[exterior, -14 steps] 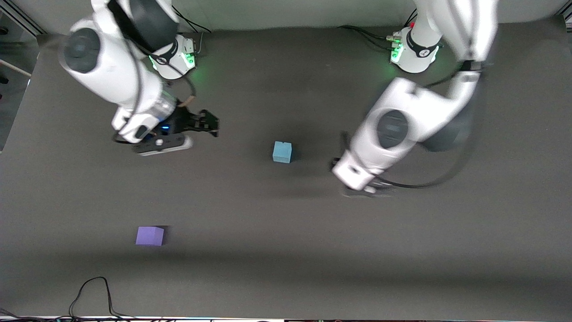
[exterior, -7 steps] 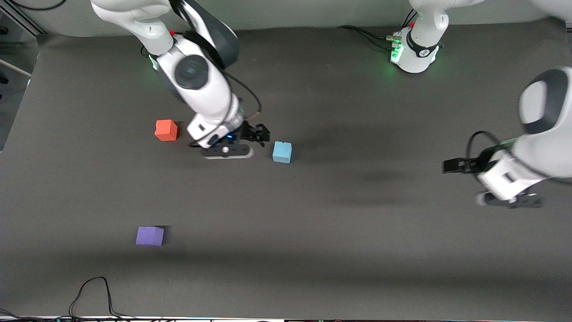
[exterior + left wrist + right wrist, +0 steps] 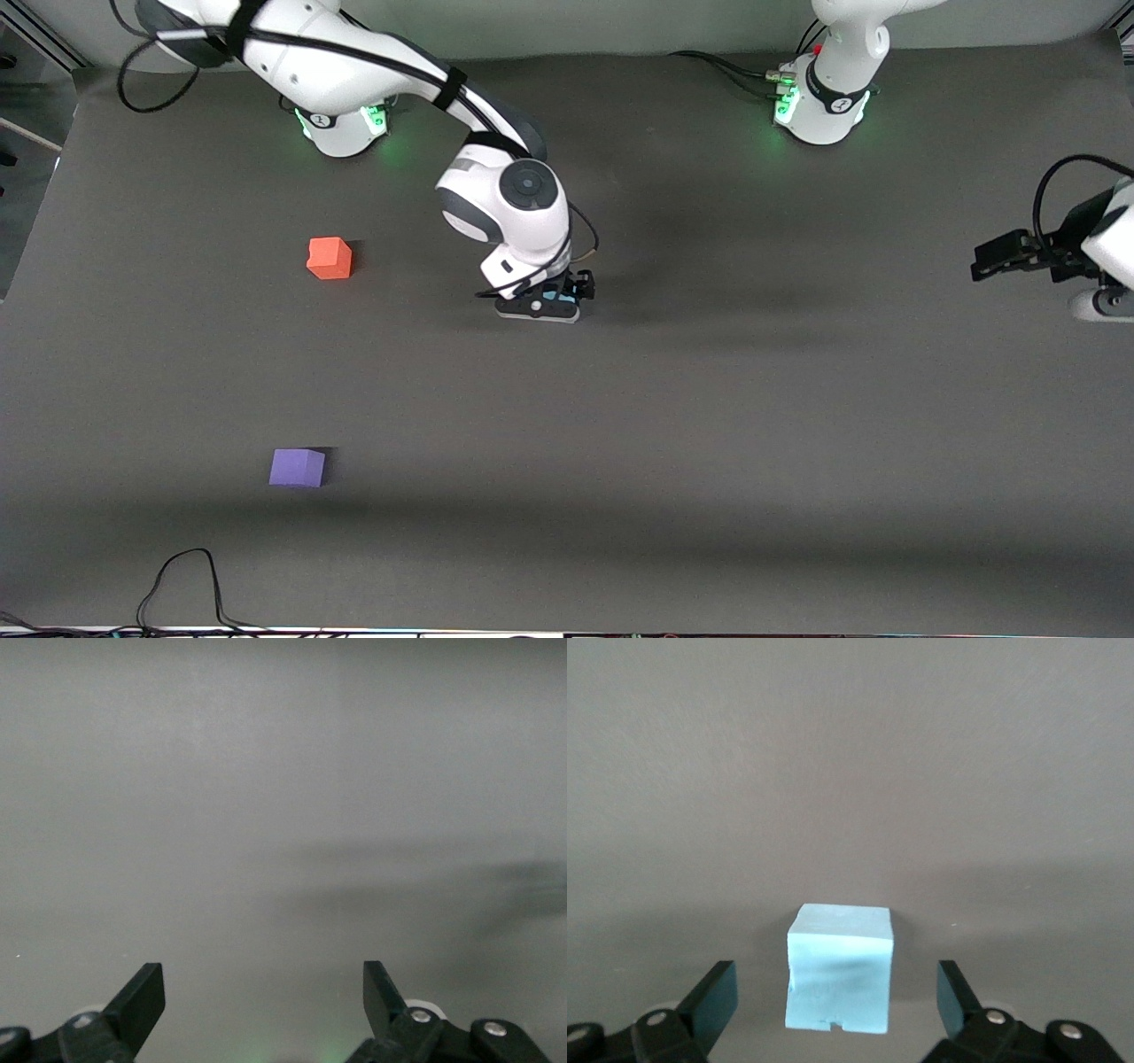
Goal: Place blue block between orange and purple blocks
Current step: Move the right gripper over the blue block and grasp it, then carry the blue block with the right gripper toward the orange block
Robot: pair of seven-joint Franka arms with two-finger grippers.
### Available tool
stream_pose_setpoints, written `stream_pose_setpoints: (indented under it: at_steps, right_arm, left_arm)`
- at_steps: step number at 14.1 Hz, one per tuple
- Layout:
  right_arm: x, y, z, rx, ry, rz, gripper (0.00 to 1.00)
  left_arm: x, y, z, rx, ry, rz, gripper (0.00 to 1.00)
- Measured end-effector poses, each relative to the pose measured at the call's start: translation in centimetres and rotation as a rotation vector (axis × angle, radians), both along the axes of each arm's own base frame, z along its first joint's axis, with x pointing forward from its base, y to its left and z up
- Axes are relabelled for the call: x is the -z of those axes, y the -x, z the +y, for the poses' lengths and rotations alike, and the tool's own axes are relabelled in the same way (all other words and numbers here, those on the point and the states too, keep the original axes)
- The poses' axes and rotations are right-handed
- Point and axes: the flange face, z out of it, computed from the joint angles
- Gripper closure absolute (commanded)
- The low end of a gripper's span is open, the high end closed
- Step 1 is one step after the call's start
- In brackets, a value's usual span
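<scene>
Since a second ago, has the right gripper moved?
Yes. The right gripper has swung away from the orange block, toward the left arm's end, and now stands open over the blue block.

We see a pale sky-blue foam block (image 3: 838, 967) with a faint darker smudge across its face, an orange-red block (image 3: 330, 258) and a violet-purple block (image 3: 297, 467), all plain and unpatterned on a matte dark grey table (image 3: 709, 461). Both arms are glossy white with dark grey joint caps, their bases lit green, and the right gripper (image 3: 837, 1003) and left gripper (image 3: 263, 998) have black fingers with small silver screws. A thin black cable (image 3: 182, 580) loops over the grey table near its front edge.
</scene>
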Motion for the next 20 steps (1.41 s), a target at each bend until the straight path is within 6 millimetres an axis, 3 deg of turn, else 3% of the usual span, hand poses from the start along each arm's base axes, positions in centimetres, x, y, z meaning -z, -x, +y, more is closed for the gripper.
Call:
stream_pose_setpoints:
  at_steps: [3, 7, 8, 11, 13, 17, 20]
  right_arm:
    - [2.5, 0.7, 0.4, 0.004, -0.021, 0.023, 0.0]
    - [4.3, 2.4, 0.4, 0.015, -0.031, 0.038, 0.0]
    - [4.6, 2.9, 0.3, 0.02, -0.034, 0.04, 0.05]
    - [5.3, 3.5, 0.1, 0.007, -0.02, 0.029, 0.48]
    - [5.5, 3.6, 0.0, -0.007, -0.008, 0.017, 0.55]
    - [4.3, 2.7, -0.5, 0.003, -0.003, -0.004, 0.55]
    - [0.4, 1.6, -1.7, 0.023, 0.045, -0.022, 0.55]
  left_arm:
    - [-0.1, 0.5, -0.1, 0.003, -0.009, 0.0, 0.0]
    - [-0.1, 0.4, 0.0, 0.004, -0.033, 0.001, 0.0]
    - [-0.1, 0.4, -0.1, 0.013, -0.037, 0.001, 0.0]
    - [-0.4, 0.6, -0.3, 0.026, -0.039, -0.002, 0.0]
    - [-0.6, 0.7, -0.4, 0.031, -0.039, -0.004, 0.0]
    - [-0.6, 0.7, -0.7, 0.037, -0.039, -0.004, 0.0]
    - [-0.5, 0.7, -0.8, 0.041, -0.038, -0.002, 0.0]
